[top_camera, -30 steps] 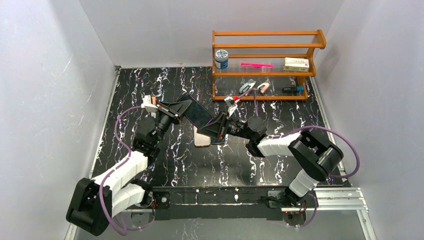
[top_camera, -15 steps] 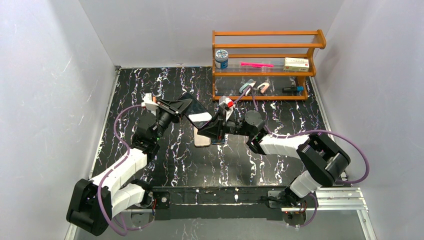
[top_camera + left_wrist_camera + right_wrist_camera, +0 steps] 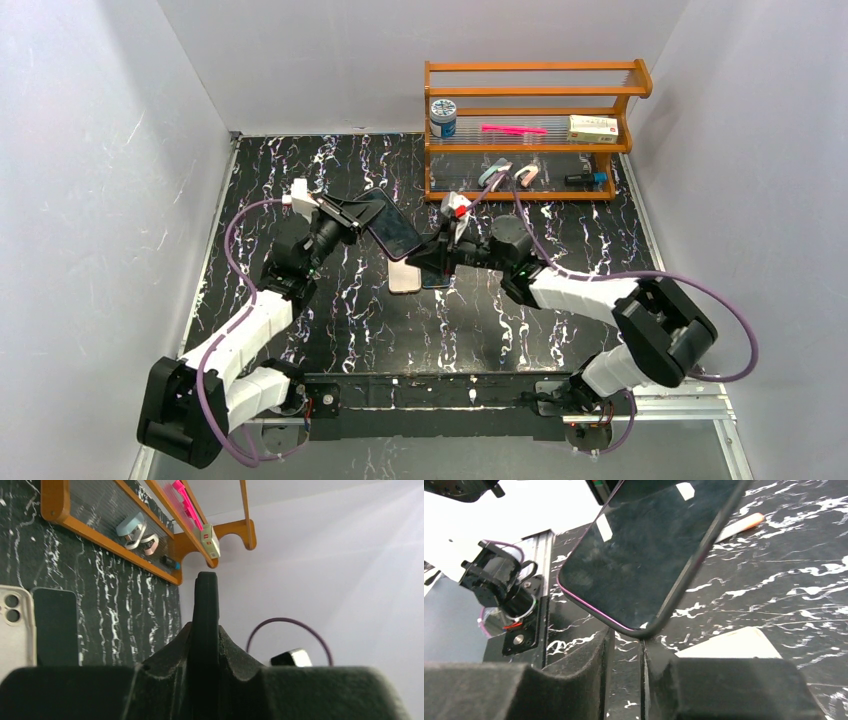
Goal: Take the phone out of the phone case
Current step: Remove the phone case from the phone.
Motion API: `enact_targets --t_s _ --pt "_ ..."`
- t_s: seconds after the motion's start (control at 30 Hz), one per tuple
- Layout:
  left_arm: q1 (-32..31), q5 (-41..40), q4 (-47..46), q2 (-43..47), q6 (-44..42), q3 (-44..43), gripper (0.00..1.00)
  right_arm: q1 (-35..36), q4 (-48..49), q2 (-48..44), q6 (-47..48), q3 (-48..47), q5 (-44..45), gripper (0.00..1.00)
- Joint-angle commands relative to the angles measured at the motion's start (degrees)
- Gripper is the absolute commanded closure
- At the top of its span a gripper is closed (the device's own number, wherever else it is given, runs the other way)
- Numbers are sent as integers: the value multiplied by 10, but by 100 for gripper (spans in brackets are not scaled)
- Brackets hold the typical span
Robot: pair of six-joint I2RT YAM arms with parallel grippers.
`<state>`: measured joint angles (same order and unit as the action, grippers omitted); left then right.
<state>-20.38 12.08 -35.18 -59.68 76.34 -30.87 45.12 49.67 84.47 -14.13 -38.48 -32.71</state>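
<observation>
Up top, left gripper (image 3: pixel 352 212) holds the phone (image 3: pixel 392 225) up mid-air. Left wrist: it's pinched tight on the thin edge. Right wrist: right gripper (image 3: pixel 624 641) is narrow, right at the phone's corner, doesn't look like it's biting. A glancing shove there could twist it loose.

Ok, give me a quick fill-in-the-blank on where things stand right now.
The tilted phone is gripped by the ___ end effector.
The toothbrush on the rack is ___.
The beige case lies ___ on the table.
Missing: left; pink; flat.
</observation>
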Motion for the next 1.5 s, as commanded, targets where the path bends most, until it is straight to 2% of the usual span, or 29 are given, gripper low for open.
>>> enact_targets --t_s 0.0,0.2,0.43,0.63,0.97,1.47 --pt "22 81 -2 -5 -88 -50 100 -39 -54 -60 13 3 -4 63" --pt "32 193 -2 -36 -182 -92 100 -73 -157 -91 32 -15 -90 43" --pt "32 337 -2 -63 -258 -148 100 -73 -274 -87 80 -66 -167 36" --pt "32 379 -1 -65 -281 -160 100 -68 -290 -76 84 -101 -217 37" --pt "30 400 -1 -64 -294 -169 100 -53 -323 -49 103 -147 -238 39" --pt "21 407 -2 -60 -302 -168 100 -41 -334 -15 107 -184 -260 52"
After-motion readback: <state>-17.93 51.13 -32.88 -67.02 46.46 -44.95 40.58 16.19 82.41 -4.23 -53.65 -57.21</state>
